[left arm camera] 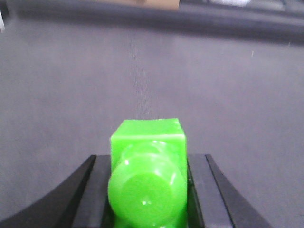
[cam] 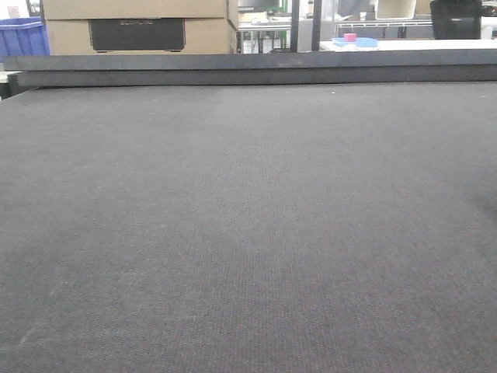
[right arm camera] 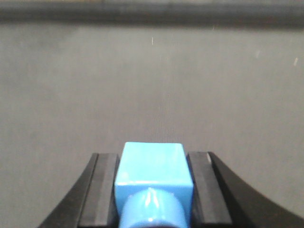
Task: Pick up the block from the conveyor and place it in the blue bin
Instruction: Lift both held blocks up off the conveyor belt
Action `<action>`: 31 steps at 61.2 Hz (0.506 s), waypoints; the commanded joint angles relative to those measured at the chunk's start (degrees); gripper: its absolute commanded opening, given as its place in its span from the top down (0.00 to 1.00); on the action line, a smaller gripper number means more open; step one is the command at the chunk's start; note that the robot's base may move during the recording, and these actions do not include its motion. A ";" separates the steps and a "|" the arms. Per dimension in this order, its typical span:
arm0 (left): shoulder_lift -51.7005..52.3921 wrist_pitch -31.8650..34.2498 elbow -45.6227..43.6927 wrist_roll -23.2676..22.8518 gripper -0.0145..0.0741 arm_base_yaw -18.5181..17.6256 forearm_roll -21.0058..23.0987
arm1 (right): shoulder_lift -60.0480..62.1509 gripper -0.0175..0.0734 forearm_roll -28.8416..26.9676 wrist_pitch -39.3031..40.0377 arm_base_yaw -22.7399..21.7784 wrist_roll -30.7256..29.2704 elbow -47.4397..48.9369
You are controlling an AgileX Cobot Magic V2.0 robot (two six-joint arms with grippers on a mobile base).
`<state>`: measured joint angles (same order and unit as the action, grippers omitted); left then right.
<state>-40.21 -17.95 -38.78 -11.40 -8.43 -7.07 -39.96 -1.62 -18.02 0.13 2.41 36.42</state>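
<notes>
As jaws clamp over conveyor (cam: pixel 248 233), green block (left arm camera: pixel 147 137) left, blue block (right arm camera: pixel 153 166) right.

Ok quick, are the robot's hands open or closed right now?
Left gripper: closed on the green block.
Right gripper: closed on the blue block.

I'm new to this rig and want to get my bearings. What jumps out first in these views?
Two bright blocks stand out against the grey. The wrist cameras show a green block gripped in the left pincer and a blue block gripped in the right pincer. In the front view the dark grey conveyor fills nearly the whole picture, with a blue bin at the far upper left behind it.
</notes>
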 commanded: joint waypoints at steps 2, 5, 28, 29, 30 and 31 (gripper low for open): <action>4.77 3.44 -0.06 0.21 0.96 0.14 -4.37 | 1.91 0.99 0.88 4.12 0.00 -0.56 -0.06; 6.38 4.10 -0.06 0.21 0.96 0.14 -5.01 | 2.64 0.99 0.88 4.91 0.00 -0.56 0.04; 17.99 -7.15 0.74 0.21 0.96 2.15 -5.05 | 12.24 0.99 0.88 4.27 0.00 -0.44 -2.09; 18.17 -6.86 0.91 0.21 0.96 2.46 -5.05 | 12.67 0.99 0.88 4.27 0.00 -0.44 -2.38; 18.83 -6.53 1.23 0.21 0.96 2.91 -5.05 | 13.11 0.99 0.88 4.37 0.00 -0.44 -2.62; 18.99 -6.35 1.41 0.21 0.96 3.22 -4.92 | 13.56 0.99 0.88 4.37 0.00 -0.44 -2.74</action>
<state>-23.11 -25.15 -38.02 -11.29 -6.55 -11.94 -28.59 -1.36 -14.81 0.13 2.41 34.83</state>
